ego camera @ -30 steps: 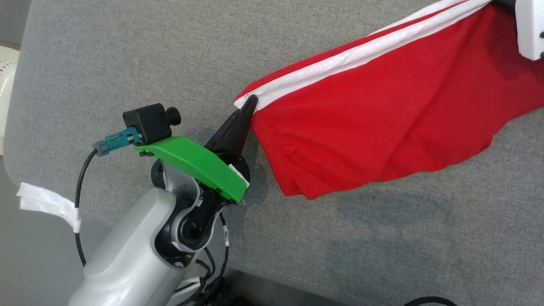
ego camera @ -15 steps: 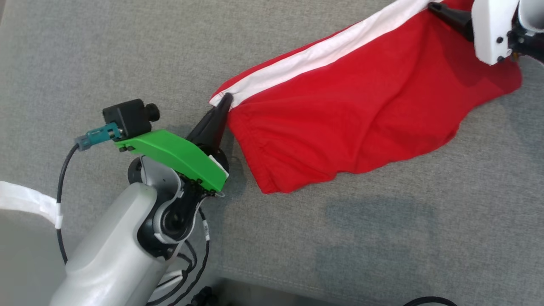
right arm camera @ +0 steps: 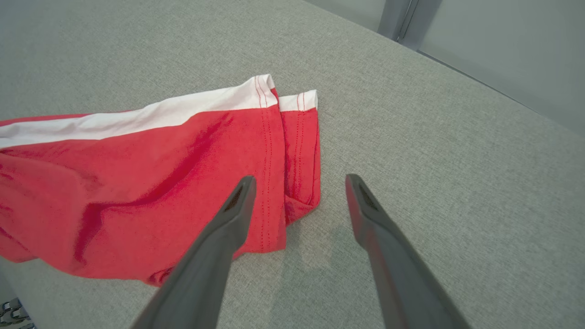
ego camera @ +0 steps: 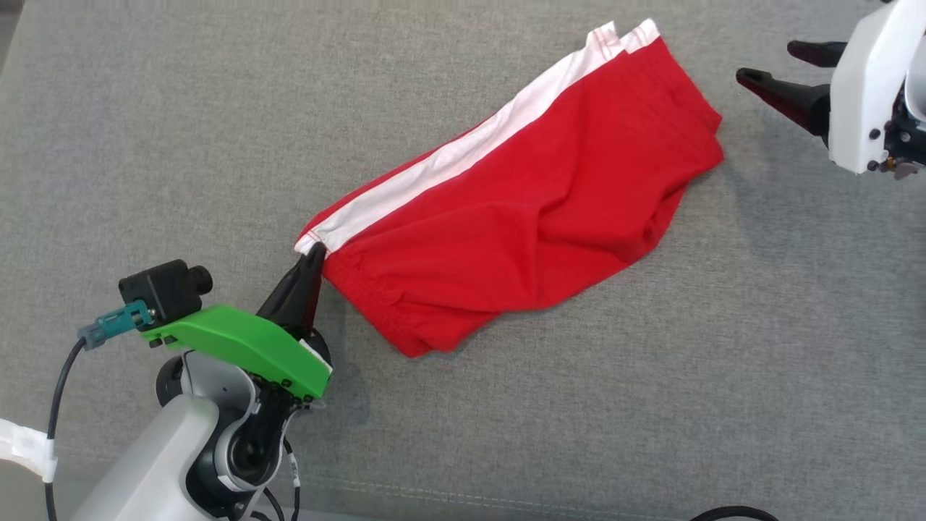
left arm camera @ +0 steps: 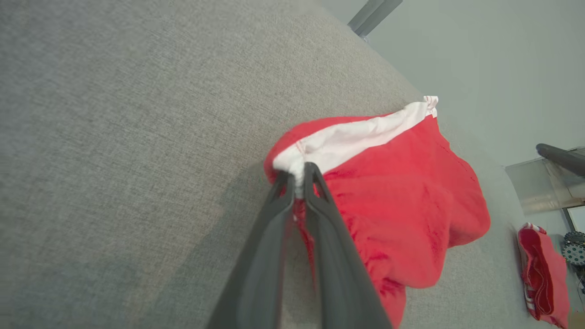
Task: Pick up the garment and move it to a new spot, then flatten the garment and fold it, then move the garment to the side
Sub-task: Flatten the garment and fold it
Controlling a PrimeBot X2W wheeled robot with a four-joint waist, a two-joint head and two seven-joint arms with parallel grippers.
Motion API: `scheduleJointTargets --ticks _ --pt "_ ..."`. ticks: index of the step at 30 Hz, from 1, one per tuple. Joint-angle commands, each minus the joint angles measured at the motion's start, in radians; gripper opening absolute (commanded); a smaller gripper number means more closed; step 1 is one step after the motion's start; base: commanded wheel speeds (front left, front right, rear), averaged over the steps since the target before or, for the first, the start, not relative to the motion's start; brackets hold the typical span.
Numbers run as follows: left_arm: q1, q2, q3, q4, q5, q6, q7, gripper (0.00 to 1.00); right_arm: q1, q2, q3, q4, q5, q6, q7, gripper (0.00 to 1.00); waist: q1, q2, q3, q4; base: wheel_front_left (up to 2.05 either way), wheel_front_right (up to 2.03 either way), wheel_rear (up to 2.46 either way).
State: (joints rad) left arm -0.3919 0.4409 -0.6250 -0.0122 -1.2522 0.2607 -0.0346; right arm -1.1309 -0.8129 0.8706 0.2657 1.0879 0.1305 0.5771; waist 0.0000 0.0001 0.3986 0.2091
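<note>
Red garment (ego camera: 521, 217) pinched at one corner by left fingers (ego camera: 300, 289)

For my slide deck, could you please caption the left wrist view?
Left gripper pinching the white-striped corner of red shorts on a grey cushion.

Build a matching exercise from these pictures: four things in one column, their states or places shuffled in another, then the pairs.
1 left claw
2 right claw
3 red garment
4 white stripe

A lies rumpled on the grey surface
B open, touching nothing
C runs along one edge of the garment
D shut on a corner of the garment

Pairs: 1-D, 2-B, 3-A, 4-C
</note>
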Motion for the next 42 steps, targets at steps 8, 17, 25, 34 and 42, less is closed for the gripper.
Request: scheduleJointTargets --ticks 8,17,25,34,42 --pt "0.038 0.033 -0.021 -0.029 0.074 0.018 -0.051 1.00 0.162 0.003 -0.073 0.039 -0.049 0.000 -0.174 1.00 0.0000 -0.0001 -0.130 -0.037 0.00 0.00 0.00" --pt "0.117 0.108 -0.062 -0.076 0.276 0.101 -0.184 1.00 0.370 0.085 -0.191 0.116 -0.206 0.000 -0.511 1.00 0.0000 -0.0001 -0.221 -0.008 0.00 0.00 0.00" --pt "0.278 0.082 0.024 -0.114 0.426 0.146 -0.232 1.00 0.526 0.249 -0.338 0.227 -0.427 0.000 -0.728 1.00 0.0000 -0.0001 -0.276 0.019 0.00 0.00 0.00" --pt "0.377 -0.058 0.145 -0.113 0.620 0.031 -0.230 1.00 0.477 0.362 -0.431 0.361 -0.565 0.000 -0.694 1.00 0.0000 -0.0001 -0.218 0.102 0.00 0.00 0.00" --pt "0.327 -0.213 0.203 -0.024 0.693 -0.128 -0.230 1.00 0.322 0.310 -0.387 0.502 -0.559 0.000 -0.462 1.00 0.0000 -0.0001 -0.113 0.212 0.00 0.00 0.00"
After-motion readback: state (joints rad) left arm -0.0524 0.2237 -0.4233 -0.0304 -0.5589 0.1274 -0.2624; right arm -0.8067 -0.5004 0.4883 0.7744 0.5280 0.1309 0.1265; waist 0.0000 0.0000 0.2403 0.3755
